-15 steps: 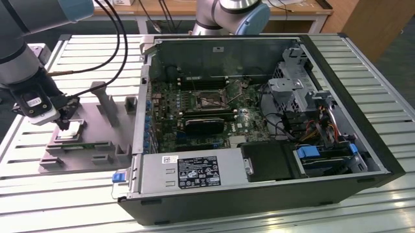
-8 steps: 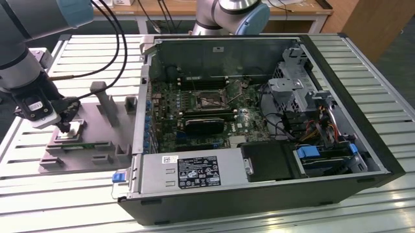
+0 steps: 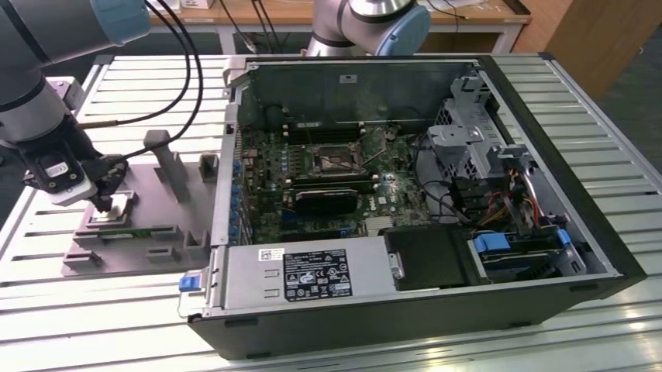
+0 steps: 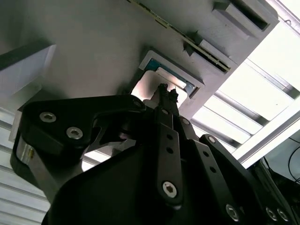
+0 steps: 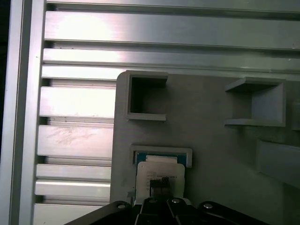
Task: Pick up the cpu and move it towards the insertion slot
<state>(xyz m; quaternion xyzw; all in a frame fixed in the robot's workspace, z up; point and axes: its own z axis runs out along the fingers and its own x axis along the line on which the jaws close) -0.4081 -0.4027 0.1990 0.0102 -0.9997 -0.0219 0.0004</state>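
The cpu [image 3: 120,206] lies flat in a raised square holder on a grey fixture plate [image 3: 166,203] at the exterior view's left. Its shiny top shows in the second wrist view [image 4: 161,80] and in the first wrist view [image 5: 159,168]. My gripper [image 3: 101,205] hangs straight over it, its two narrow black fingertips pressed together, as both wrist views show [image 4: 167,92] [image 5: 160,183]. The tips are at the cpu's top; I cannot tell whether they touch. The insertion slot [image 3: 333,159] sits on the motherboard inside the open computer case, well to the exterior view's right of the gripper.
A long green memory stick [image 3: 129,232] lies on the fixture plate just in front of the cpu holder. Upright grey posts [image 3: 163,159] stand between the holder and the case wall [image 3: 229,155]. A second arm's base [image 3: 373,19] stands behind the case on the slatted aluminium table [image 3: 135,310].
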